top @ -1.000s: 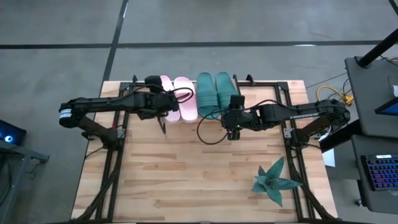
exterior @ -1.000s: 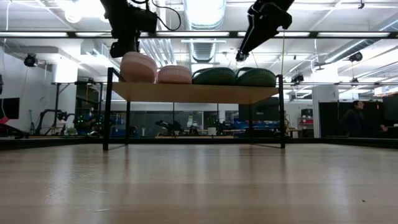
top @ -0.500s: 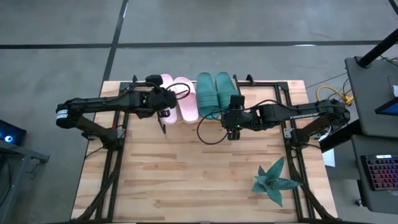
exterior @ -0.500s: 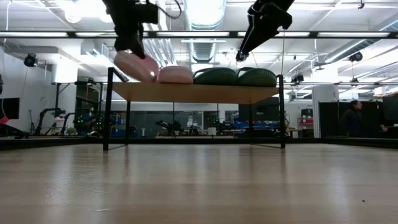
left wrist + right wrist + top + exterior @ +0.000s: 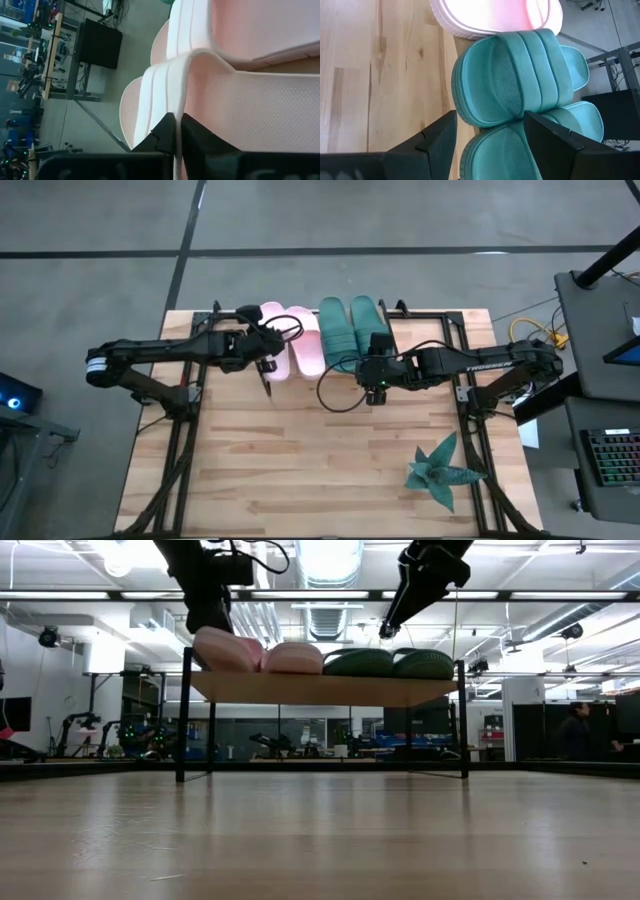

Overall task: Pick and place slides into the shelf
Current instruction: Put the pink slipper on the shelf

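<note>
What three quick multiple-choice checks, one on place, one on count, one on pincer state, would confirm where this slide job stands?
1. Where are the slides?
A. On the shelf
B. On the table by the plant
C. On the floor

2. How many slides show on the shelf?
A. Two
B. Three
C. Four

3. How does the left pincer stand?
A. Wide open above the plant
B. Shut, at the outer pink slide
C. Shut on a teal slide

Answers:
1 A: the low view shows all of them in a row on the board top.
2 C: the high view shows two pink and two teal, side by side.
3 B: the left wrist view shows its fingertips together against the pink strap, while the right pincer stands open over the teal pair.
</note>
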